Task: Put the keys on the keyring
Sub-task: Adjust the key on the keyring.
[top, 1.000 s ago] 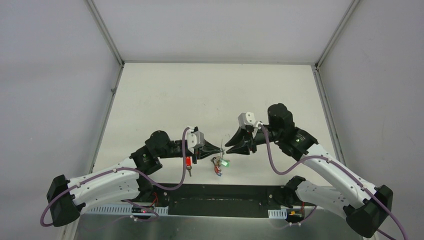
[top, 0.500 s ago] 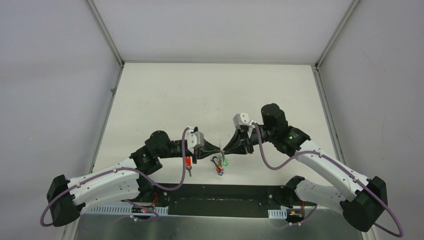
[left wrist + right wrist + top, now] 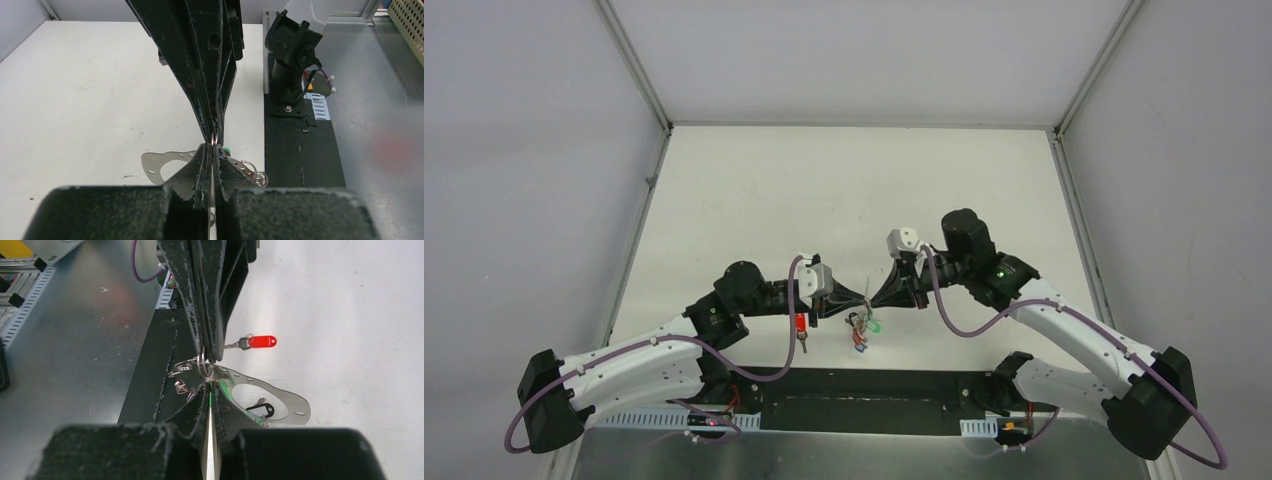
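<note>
My left gripper (image 3: 862, 294) and right gripper (image 3: 876, 297) meet tip to tip above the table's near edge, both shut. The keyring (image 3: 297, 405), a flat grey metal loop with small holes, hangs at their tips; it also shows in the left wrist view (image 3: 155, 165). Both grippers seem to pinch its edge, where a small wire ring (image 3: 201, 362) sits. A green-headed key (image 3: 875, 325) dangles in the bunch below and peeks out beside my left fingertips (image 3: 226, 149). A red-headed key (image 3: 801, 326) lies loose on the table under my left wrist and shows in the right wrist view (image 3: 261, 341).
A black key tag (image 3: 263, 410) shows through the loop's opening. Small wire rings (image 3: 255, 172) hang from the bunch. The black base plate (image 3: 864, 385) and the right arm's base (image 3: 290, 60) lie on the near side of the bunch. White enclosure walls stand on three sides.
My right gripper was open a second ago; it has moved down a little at the left gripper's tip and shut. The hanging bunch has shifted slightly. The left arm has stayed still.
</note>
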### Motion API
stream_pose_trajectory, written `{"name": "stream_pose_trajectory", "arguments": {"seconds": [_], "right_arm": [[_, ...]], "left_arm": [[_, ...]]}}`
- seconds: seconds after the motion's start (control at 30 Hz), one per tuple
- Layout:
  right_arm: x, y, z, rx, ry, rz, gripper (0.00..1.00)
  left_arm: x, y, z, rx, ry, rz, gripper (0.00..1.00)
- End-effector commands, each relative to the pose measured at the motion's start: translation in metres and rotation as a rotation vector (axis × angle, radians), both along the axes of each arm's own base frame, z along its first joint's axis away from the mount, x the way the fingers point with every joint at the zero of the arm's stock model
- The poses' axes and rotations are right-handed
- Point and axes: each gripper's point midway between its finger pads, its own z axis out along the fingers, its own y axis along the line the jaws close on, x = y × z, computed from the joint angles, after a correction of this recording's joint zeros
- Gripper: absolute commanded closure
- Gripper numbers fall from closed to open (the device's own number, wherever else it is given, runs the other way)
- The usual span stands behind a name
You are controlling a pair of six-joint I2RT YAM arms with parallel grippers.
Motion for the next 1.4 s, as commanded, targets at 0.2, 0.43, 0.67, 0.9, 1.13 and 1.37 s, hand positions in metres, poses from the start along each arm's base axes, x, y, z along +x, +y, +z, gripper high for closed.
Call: {"name": "stream_pose_trajectory", "arguments": {"seconds": [0.2,0.43,0.67,0.9,1.13,1.37], "right_arm": [[0.009,0.004,-0.017,-0.052,0.03,-0.011,0.95],[0.01,0.001,-0.003,-0.025,-0.022,-0.042,0.58],[0.005,-0.006,0.019,0.059,-0.108,-0.067,0.5],[0.0,0.001,0.034,0.13,-0.103,-0.025,0.52],[-0.001,0.007,0.033,0.135,-0.069,0.016,0.71],[0.0,0.01,0.033,0.141,-0.059,0.026,0.76]], "left_arm": [[-0.005,-0.001,0.048,-0.129,-0.102,-0.019,1.0],[-0.005,-0.001,0.045,-0.124,-0.096,-0.017,1.0],[-0.005,-0.001,0.043,-0.12,-0.09,-0.019,1.0],[-0.006,0.0,0.042,-0.121,-0.087,-0.022,1.0],[-0.006,0.0,0.043,-0.124,-0.086,-0.019,1.0],[-0.006,0.0,0.044,-0.127,-0.089,-0.018,1.0]]}}
